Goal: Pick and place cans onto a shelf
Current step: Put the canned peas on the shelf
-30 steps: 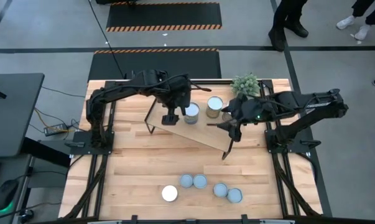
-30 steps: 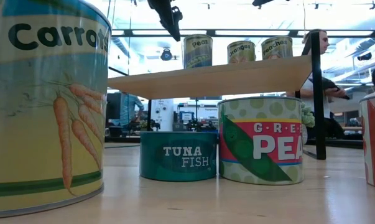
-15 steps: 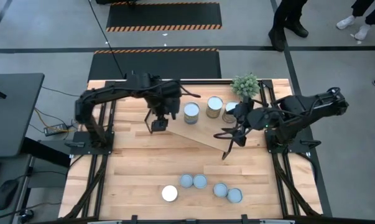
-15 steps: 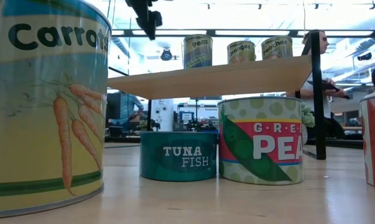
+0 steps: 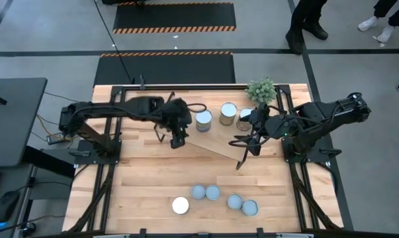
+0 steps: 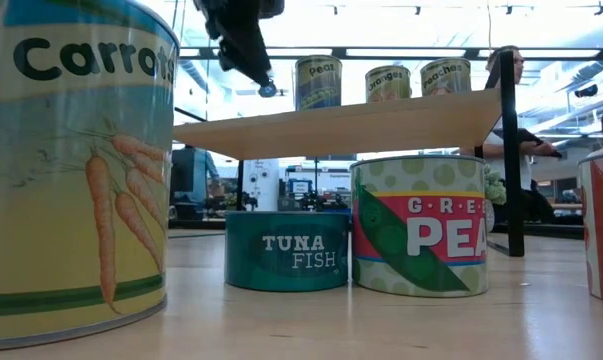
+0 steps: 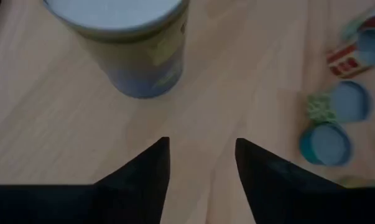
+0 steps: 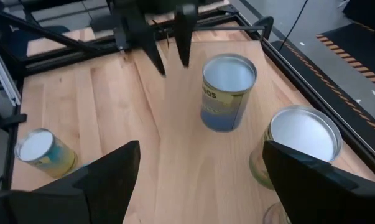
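The light-wood shelf [image 5: 206, 142] stands askew at the table's far middle on thin black legs. Three cans stand upright on it: one [image 5: 204, 119] with a pale blue-grey top, one [image 5: 228, 112] and one [image 5: 244, 118]. Several more cans [image 5: 213, 192] stand on the tabletop near the front edge. My left gripper [image 5: 178, 137] hovers over the shelf's left end, left of the nearest can [image 7: 122, 43], open with nothing between its fingers. My right gripper [image 8: 199, 174] hangs open above the shelf's right end.
A small green potted plant [image 5: 261, 89] stands at the far right behind the shelf. Up close in the low view are a carrots can [image 6: 76, 170], a tuna can [image 6: 286, 250] and a peas can [image 6: 419, 240]. People stand beyond the table's far edge.
My left gripper has sunk lower over the shelf's left end, its wrist rolling. The cans on the shelf have stayed put.
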Motion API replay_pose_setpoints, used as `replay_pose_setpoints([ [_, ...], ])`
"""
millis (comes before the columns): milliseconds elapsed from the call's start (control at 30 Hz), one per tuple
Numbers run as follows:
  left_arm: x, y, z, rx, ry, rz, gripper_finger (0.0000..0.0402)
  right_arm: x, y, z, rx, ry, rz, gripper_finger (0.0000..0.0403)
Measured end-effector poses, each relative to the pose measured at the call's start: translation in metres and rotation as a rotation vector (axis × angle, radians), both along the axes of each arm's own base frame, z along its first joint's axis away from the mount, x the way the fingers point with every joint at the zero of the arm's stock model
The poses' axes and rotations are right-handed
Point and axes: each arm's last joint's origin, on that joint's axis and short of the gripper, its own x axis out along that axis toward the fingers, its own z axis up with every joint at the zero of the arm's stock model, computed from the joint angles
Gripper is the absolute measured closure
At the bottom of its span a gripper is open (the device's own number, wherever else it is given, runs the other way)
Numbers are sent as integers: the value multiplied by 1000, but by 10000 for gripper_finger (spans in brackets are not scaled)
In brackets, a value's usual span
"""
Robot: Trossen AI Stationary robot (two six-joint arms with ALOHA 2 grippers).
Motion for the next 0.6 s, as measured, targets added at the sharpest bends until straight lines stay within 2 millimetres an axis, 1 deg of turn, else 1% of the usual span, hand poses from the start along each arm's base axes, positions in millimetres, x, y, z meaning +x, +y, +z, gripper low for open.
replay_pose_setpoints([
  [133,4,-8,-13,53,-30,97,220,1,0,0,5,-9,-2,56],
  [300,10,-13,-14,84,-109,194,221,1,0,0,9,-10,-5,56],
  [433,16,-11,-18,78,-127,245,221,1,0,0,13,-12,-8,56],
  [600,24,-8,-24,68,-137,267,221,2,0,1,16,-17,-9,56],
])
